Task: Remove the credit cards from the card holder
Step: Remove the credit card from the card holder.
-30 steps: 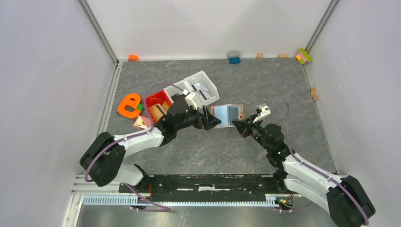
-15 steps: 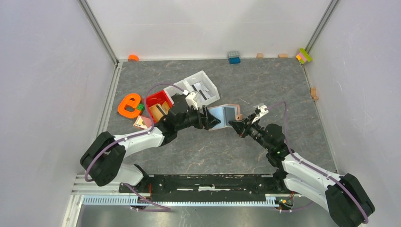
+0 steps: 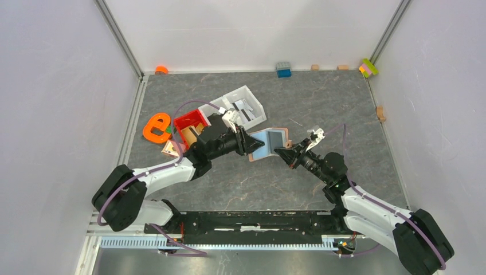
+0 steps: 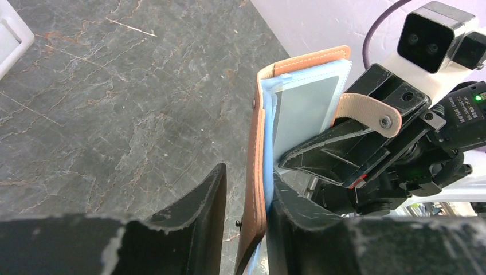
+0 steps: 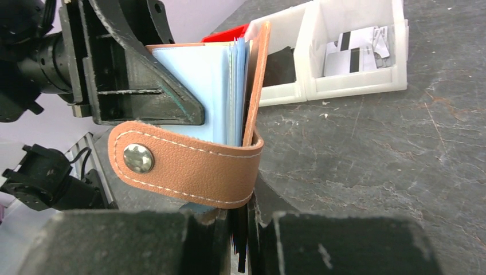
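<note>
The tan-brown card holder [image 3: 269, 140] is held open above the table, inside facing up, between my two grippers. My right gripper [image 3: 282, 153] is shut on its lower right edge, and the snap tab [image 5: 183, 163] curls across in front of the fingers [image 5: 243, 209]. My left gripper [image 3: 252, 149] straddles the opposite edge. In the left wrist view the brown cover [image 4: 259, 143] runs between the jaws [image 4: 247, 175]: the right finger [image 4: 289, 206] touches the blue lining, while the left finger [image 4: 203, 206] stands a small gap off. A pale blue-grey credit card [image 4: 304, 106] shows in a pocket.
A white two-part bin [image 3: 243, 94] with black-and-white packets [image 5: 355, 48] and a red bin [image 3: 192, 122] sit behind my left arm. An orange letter e [image 3: 156, 128] lies to the left. A blue block [image 3: 283, 69] and small wooden blocks [image 3: 380, 113] lie along the walls.
The card holder is still held open in the air, a little higher and shifted slightly left. My left jaws have narrowed around it. The right gripper stayed shut on it.
</note>
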Controlling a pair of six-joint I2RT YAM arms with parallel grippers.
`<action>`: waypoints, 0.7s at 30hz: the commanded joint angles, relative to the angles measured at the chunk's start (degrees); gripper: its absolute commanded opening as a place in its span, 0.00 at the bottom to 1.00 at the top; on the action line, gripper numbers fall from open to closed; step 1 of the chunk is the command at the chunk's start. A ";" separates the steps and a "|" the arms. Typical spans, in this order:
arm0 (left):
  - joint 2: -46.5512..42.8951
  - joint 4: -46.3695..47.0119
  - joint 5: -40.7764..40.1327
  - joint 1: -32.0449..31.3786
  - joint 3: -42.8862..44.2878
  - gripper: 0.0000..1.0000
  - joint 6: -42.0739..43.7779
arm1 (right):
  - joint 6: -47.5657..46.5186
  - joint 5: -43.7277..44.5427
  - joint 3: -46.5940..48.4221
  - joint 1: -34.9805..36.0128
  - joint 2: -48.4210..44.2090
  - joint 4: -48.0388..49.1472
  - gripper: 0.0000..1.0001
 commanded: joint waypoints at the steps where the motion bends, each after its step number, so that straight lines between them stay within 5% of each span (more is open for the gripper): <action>1: -1.92 5.33 0.65 0.03 -1.29 0.34 -0.30 | 1.27 -2.79 -0.65 0.17 -0.08 7.12 0.00; 8: -2.68 8.71 3.16 0.03 -2.37 0.24 -0.10 | 2.71 -5.98 -1.52 0.16 0.43 11.89 0.00; 12: -2.13 5.13 1.23 0.03 -1.44 0.03 0.49 | 2.53 -6.15 -1.36 0.15 1.09 11.81 0.22; 16: -3.44 2.18 -2.07 0.03 -1.64 0.02 1.35 | 0.92 -1.15 -1.43 0.16 -0.76 7.08 0.39; 21: -4.54 0.58 -4.53 0.03 -2.00 0.02 1.59 | -1.04 4.89 -1.49 0.16 -4.07 1.54 0.39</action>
